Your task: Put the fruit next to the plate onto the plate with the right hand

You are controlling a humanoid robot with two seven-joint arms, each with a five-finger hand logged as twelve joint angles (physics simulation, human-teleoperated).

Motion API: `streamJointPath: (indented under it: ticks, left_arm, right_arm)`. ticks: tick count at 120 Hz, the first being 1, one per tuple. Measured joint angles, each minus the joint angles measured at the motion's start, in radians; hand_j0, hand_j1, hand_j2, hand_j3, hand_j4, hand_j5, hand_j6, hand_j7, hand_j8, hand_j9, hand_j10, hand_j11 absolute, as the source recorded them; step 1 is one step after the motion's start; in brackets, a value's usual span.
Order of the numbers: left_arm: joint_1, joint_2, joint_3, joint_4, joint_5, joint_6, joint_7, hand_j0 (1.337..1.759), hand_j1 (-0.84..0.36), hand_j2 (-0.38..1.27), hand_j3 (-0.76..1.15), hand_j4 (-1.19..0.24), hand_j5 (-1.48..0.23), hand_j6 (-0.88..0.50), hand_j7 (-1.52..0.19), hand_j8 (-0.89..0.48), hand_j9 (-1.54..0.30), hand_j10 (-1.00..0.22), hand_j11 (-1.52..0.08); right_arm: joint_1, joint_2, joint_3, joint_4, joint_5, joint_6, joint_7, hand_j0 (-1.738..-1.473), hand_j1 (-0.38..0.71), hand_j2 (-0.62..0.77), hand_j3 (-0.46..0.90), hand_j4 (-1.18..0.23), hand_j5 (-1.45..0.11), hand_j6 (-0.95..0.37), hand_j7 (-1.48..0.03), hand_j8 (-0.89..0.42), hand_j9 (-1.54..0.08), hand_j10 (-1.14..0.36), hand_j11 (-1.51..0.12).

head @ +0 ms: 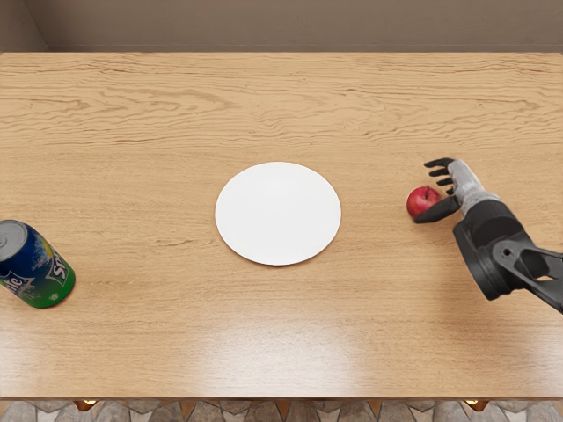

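The fruit [423, 201], a small red apple, rests on the bench [281, 97] to the right of the plate [278, 213], well apart from its rim. It is not on the plate, so the transfer has not been made.

The right hand [453, 186] is at the apple's far side from the plate, with its arm entering from the right edge. The fingers [437, 164] are spread apart and reach over the rear of the apple. The thumb lies low along the apple's near right side and appears to touch it or sit just beside it. The hand brackets the apple but is not clamped on it.

Status, as a judgement:
- Approach to the apple: complete or nearly so.
- Grasp: not yet closed.
- Lift, carry to the left and release over the plate: all remaining.

The plate is white, round and bare, at about the centre of the bench. The bench surface between the apple and the plate carries nothing, so the carry path looks unobstructed.

A green and blue drink can [31, 264] lies far to the left of the plate, near the bench's left edge, on the side opposite the apple. It is clear of the working path. The left arm does not show.
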State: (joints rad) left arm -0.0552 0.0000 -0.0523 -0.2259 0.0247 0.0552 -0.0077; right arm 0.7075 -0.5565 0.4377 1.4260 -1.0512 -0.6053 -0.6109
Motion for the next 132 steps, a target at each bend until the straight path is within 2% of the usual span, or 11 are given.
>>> streamJointPath:
  ticks: [9, 32, 66, 85, 112, 132]
  left_arm:
    - [0.001, 0.0, 0.0, 0.0, 0.0, 0.0, 0.0, 1.658, 0.35, 0.0, 0.0, 0.0, 0.0, 0.0, 0.0, 0.0, 0.0, 0.0, 0.0]
    - [0.0, 0.0, 0.0, 0.0, 0.0, 0.0, 0.0, 1.658, 0.35, 0.0, 0.0, 0.0, 0.0, 0.0, 0.0, 0.0, 0.0, 0.0, 0.0]
    - [0.0, 0.0, 0.0, 0.0, 0.0, 0.0, 0.0, 1.658, 0.35, 0.0, 0.0, 0.0, 0.0, 0.0, 0.0, 0.0, 0.0, 0.0, 0.0]
    - [0.0, 0.0, 0.0, 0.0, 0.0, 0.0, 0.0, 1.658, 0.35, 0.0, 0.0, 0.0, 0.0, 0.0, 0.0, 0.0, 0.0, 0.0, 0.0]
    - [0.0, 0.0, 0.0, 0.0, 0.0, 0.0, 0.0, 1.658, 0.35, 0.0, 0.0, 0.0, 0.0, 0.0, 0.0, 0.0, 0.0, 0.0, 0.0]
    - [0.0, 0.0, 0.0, 0.0, 0.0, 0.0, 0.0, 1.658, 0.35, 0.0, 0.0, 0.0, 0.0, 0.0, 0.0, 0.0, 0.0, 0.0, 0.0]
  right_arm:
    - [0.0, 0.012, 0.0, -0.022, 0.001, -0.002, 0.001, -1.657, 0.03, -0.08, 0.0, -0.33, -0.45, -0.34, -0.44, -0.33, -0.45, -0.33, -0.45]
    - [0.0, 0.023, -0.002, -0.035, 0.004, -0.005, 0.0, -1.657, 0.2, -0.07, 0.0, -0.47, -0.62, -0.46, -0.62, -0.46, -0.62, -0.47, -0.62]
    - [0.001, 0.028, 0.008, -0.007, 0.011, -0.004, -0.001, -1.656, 0.28, 0.26, 0.0, -0.64, -0.88, -0.42, -0.86, -0.4, -0.88, -0.64, -0.88]
    - [0.006, 0.025, 0.035, 0.024, 0.02, -0.003, 0.0, -1.657, 0.3, 0.26, 0.0, -0.57, -0.98, -0.34, -0.92, -0.32, -0.97, -0.57, -0.96]
    - [0.014, 0.03, 0.117, 0.099, 0.023, 0.047, 0.0, -1.657, 0.32, 0.3, 0.0, -0.53, -1.02, -0.32, -0.95, -0.28, -1.0, -0.54, -1.0]
    - [0.048, 0.103, 0.129, 0.133, 0.024, 0.096, 0.0, -1.657, 0.32, 0.3, 0.0, -0.53, -1.03, -0.31, -0.95, -0.28, -1.01, -0.54, -1.01]
